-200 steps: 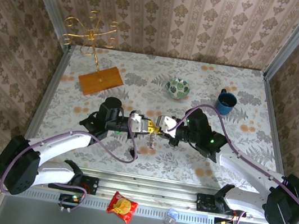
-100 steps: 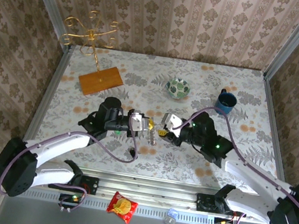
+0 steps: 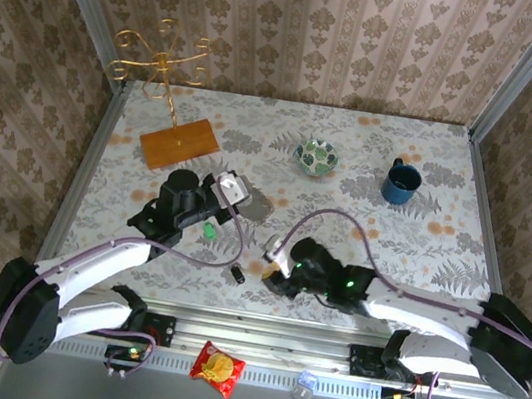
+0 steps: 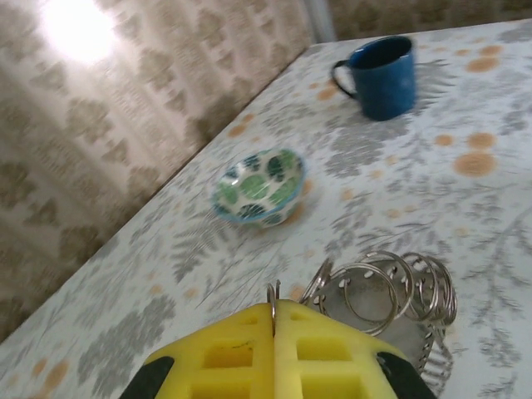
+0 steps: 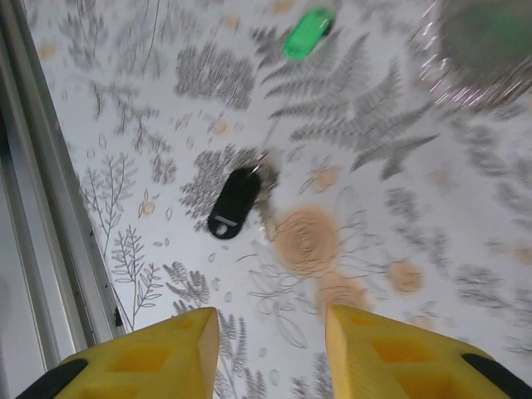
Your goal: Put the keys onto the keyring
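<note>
1. Starting at the near edge: a red snack packet [image 3: 217,367] lies on the metal rail. It has print on it, but too small to read, so no brand to call
2. Just past the rail, the right fingers [image 5: 141,359] hang spread wide above the surface [image 5: 465,249], gripping nothing. My read is they're lined up for a pick
3. And here's the likely target: the black key [image 5: 234,202] lies flat on the surface just ahead of those fingers, its metal part alongside the head. No lettering to make out on it
4. A little further out, the green key [image 5: 307,33] lies flat too, apart from the black one. So neither of the 2 keys is threaded yet
5. Over to the left fingers [image 4: 233,357]: pressed tight together and lifted off the surface, with a thin wire edge caught in the seam between them
6. That wire looks to be part of the keyring [image 4: 382,287], whose thin loops hang just beyond them. I'd say it's held aloft so a key can be brought up to it
7. Far side now: the patterned bowl [image 4: 258,187], the blue mug [image 4: 378,76], and the gold wire stand [image 3: 162,60] rising by the wooden board [image 3: 179,143]. All sit well clear of the work, and none shows any writing
</note>
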Action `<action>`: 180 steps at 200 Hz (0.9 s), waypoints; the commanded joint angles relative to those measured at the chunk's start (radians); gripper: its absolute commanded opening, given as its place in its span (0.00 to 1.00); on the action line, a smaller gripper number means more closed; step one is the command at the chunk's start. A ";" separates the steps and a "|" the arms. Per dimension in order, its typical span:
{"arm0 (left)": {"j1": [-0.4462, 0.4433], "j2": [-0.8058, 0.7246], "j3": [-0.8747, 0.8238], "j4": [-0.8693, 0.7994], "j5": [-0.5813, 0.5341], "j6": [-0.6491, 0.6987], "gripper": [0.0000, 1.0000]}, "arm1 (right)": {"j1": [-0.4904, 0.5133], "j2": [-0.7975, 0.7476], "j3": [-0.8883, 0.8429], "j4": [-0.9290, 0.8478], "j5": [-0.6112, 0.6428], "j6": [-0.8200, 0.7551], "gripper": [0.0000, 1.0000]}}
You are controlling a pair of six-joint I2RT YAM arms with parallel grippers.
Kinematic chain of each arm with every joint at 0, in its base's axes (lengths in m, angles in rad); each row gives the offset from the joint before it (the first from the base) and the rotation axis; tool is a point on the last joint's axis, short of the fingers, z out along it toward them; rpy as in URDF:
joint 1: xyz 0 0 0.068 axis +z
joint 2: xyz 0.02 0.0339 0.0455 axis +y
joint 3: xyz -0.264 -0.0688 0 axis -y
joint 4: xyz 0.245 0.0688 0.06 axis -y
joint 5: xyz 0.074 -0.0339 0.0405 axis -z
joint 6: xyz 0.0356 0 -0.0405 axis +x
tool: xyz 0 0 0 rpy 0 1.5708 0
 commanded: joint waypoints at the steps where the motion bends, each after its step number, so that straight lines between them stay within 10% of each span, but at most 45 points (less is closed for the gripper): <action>1: 0.025 -0.043 -0.019 0.079 -0.065 -0.111 0.00 | 0.042 0.145 0.042 0.162 0.058 -0.019 0.42; 61: 0.043 -0.061 -0.035 0.065 -0.140 -0.112 0.00 | 0.024 0.398 0.267 0.095 -0.034 0.051 0.39; 107: 0.069 -0.069 -0.012 0.012 -0.198 -0.142 0.00 | -0.077 0.507 0.522 -0.390 -0.204 0.366 0.33; 180: 0.148 -0.076 0.004 -0.051 -0.277 -0.296 0.00 | -0.100 0.604 0.626 -0.432 -0.269 0.505 0.37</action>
